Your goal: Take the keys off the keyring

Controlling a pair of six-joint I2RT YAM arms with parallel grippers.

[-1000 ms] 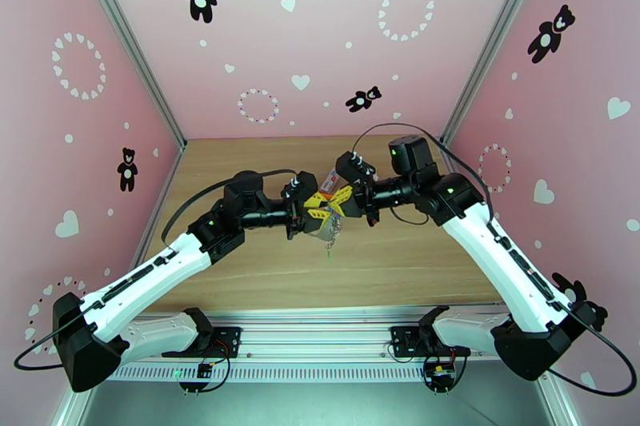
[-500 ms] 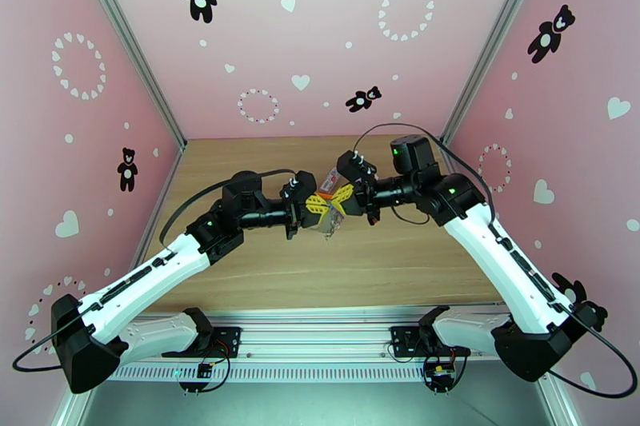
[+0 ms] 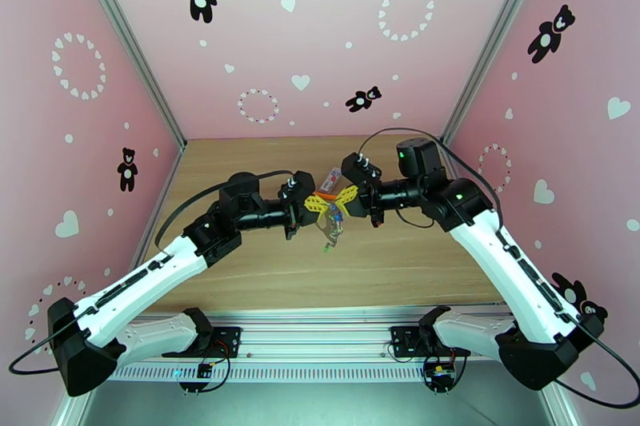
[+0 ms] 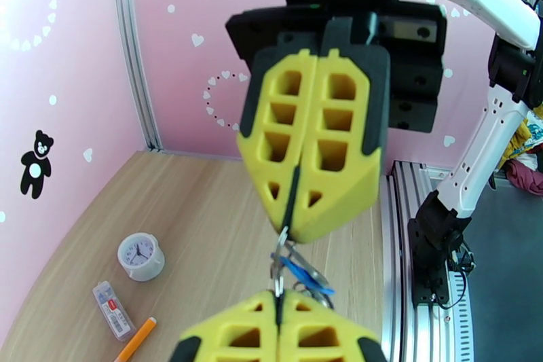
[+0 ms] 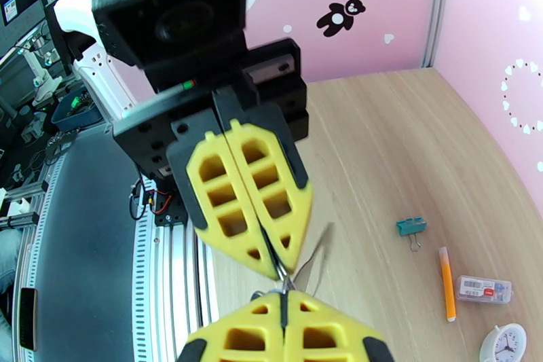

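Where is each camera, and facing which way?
Top external: above-behind the bases, facing down at the wooden table; both arms.
Left wrist: on the left arm, facing the right gripper; own yellow fingers below.
Right wrist: mirrored, facing the left gripper; own fingers below.
Both wrist views share the small white clock and orange pen.

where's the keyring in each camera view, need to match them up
Top external: the keyring hangs at centre, just below where the two grippers meet.
Left wrist: the keyring is at lower centre, between the facing yellow tips, with the blue key on it.
Right wrist: the keyring is at bottom centre, a bit of metal pinched at the tips.
Shared landmark: left gripper and right gripper tip to tip.
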